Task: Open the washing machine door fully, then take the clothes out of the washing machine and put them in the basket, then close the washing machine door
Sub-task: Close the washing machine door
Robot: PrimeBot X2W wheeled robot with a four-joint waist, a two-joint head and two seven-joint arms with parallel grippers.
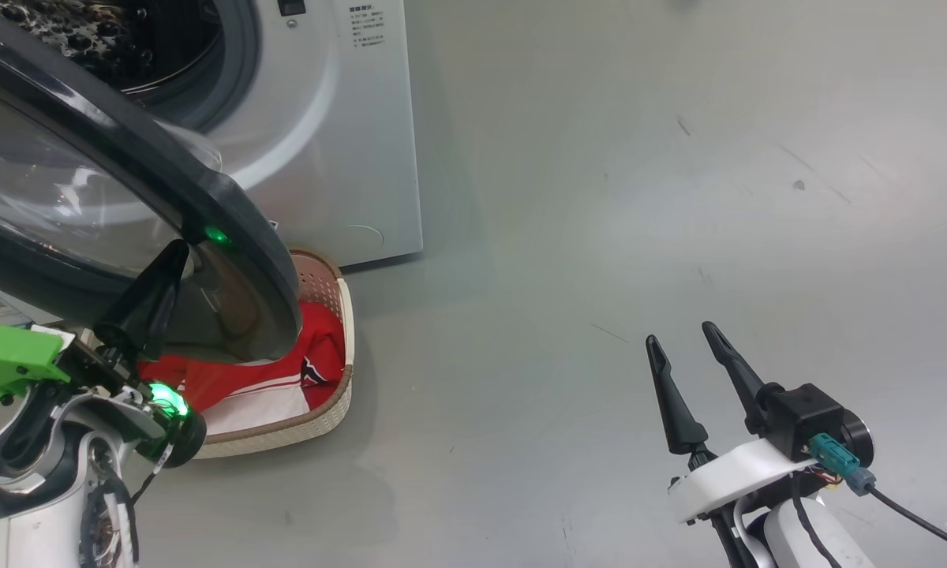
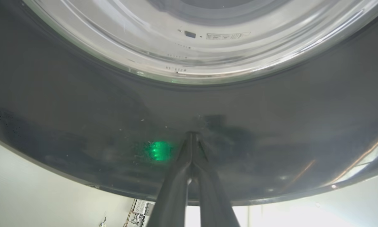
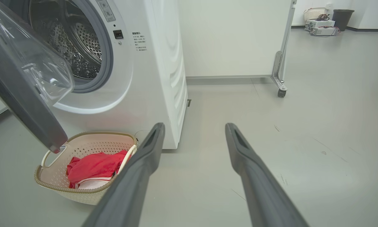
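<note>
The washing machine door (image 1: 87, 181) stands partly open, swung out over the basket (image 1: 346, 315). My left gripper (image 1: 180, 251) is shut, and its tips rest against the door's glossy black outer face (image 2: 82, 119), near the lower rim. In the left wrist view the left gripper (image 2: 192, 135) meets its own reflection there. Red and white clothes (image 3: 94, 167) lie in the cream basket (image 3: 82, 194) on the floor in front of the washing machine (image 3: 151, 78). The steel drum (image 3: 72, 41) shows no clothes. My right gripper (image 1: 680, 332) is open over bare floor, well right of the machine.
Grey floor (image 1: 600, 237) stretches to the right of the washer. A white panel on casters (image 3: 239, 37) stands behind the machine's side. A dark bin (image 3: 343, 15) and boxes sit in the far corner.
</note>
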